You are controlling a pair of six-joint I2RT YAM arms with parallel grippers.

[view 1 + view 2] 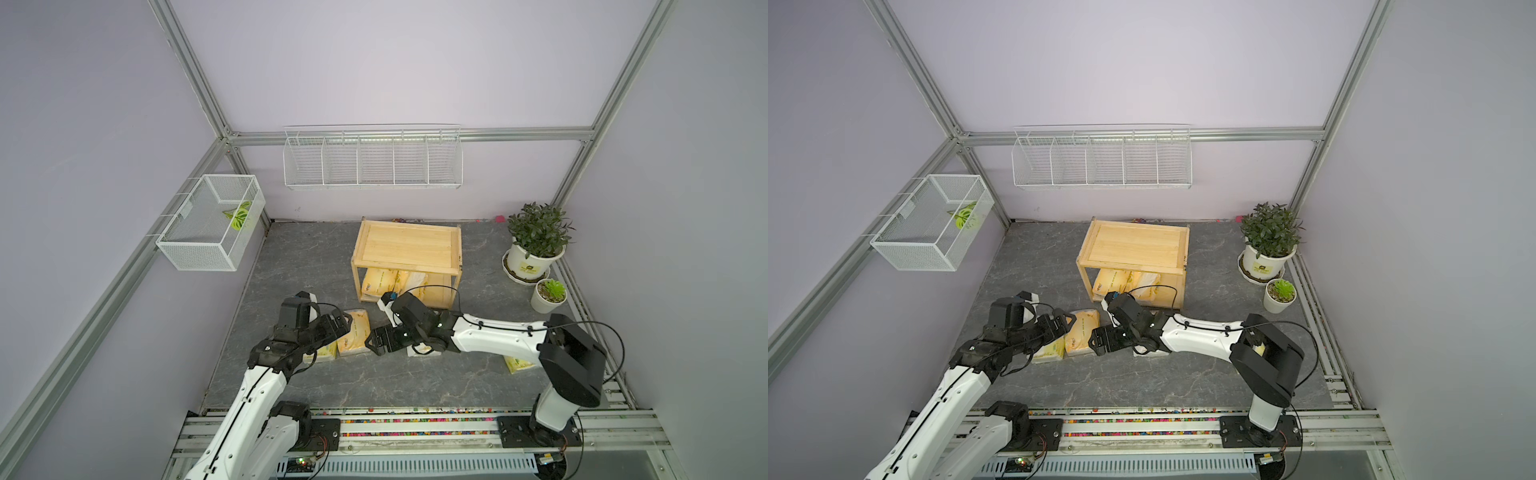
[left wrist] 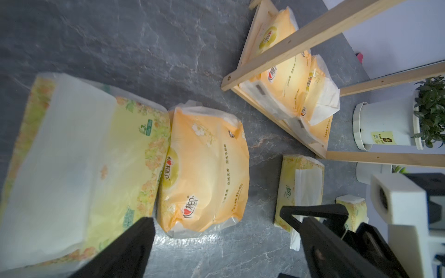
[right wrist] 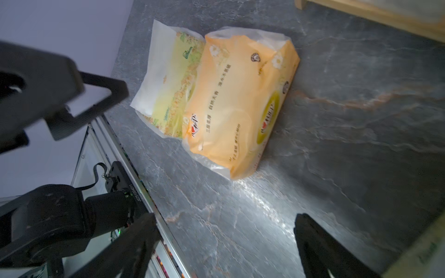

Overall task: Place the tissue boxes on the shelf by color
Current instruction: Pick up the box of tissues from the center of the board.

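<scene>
Left fingers [image 2: 130,248] spread wide, nothing between them. Right fingers [image 3: 320,248] likewise, empty. Left gripper [image 2: 224,223] just short of the loose orange pack [image 2: 204,168] at centre of the left wrist frame, no contact visible. Right gripper [image 3: 225,216] over bare tabletop [image 3: 337,144], same pack further up-frame.

In both top views, grippers nose to nose at lower centre with that pack between them. Touching its side: first green pack [image 2: 84,156]. Further right: second green pack [image 1: 419,351], half hidden under the right arm [image 1: 494,334], and third green pack [image 1: 517,365] near the elbow.

Shelf [image 1: 407,245] at upper centre: shelved orange packs [image 1: 382,282] on the lower tier, at least two, exact count unclear. Top tier bare.

Progress estimate: roughly a third. Remaining: last orange, then all three greens, presumably on top.
</scene>
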